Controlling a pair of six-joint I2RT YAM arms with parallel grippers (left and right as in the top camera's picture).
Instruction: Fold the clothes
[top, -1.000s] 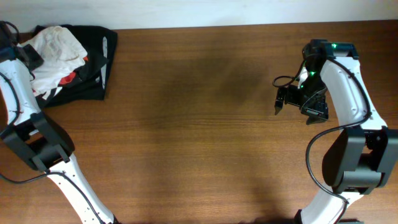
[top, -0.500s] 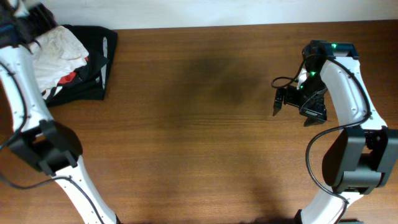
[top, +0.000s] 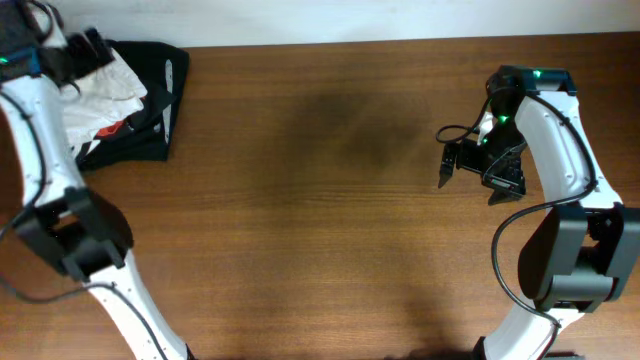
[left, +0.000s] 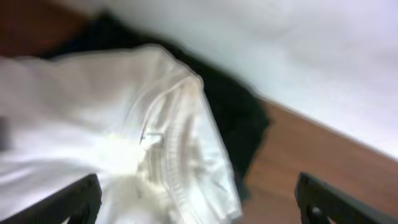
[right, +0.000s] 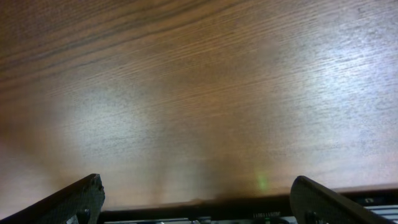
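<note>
The clothes, a crumpled white T-shirt (top: 100, 92) (left: 118, 118), lie bunched at the table's far left corner on top of a black garment (top: 155, 95) (left: 239, 118). My left gripper (top: 86, 52) (left: 199, 208) hovers over the shirt's back edge, open; its fingers (left: 74, 200) stand wide apart with the ribbed collar below them and no cloth pinched. My right gripper (top: 470, 177) (right: 202, 202) stands open above bare wood at the right side, far from the clothes, with nothing between its fingers (right: 78, 198).
A strip of red peeks out between the white shirt and the black garment. The pile lies close to the table's back edge and the white wall (left: 298, 50). Brown table (top: 320, 200) stretches between the two arms.
My left gripper has opened, let go of the white shirt and shifted back and to the right over the pile. The shirt has settled on the black garment. The right arm has barely moved.
</note>
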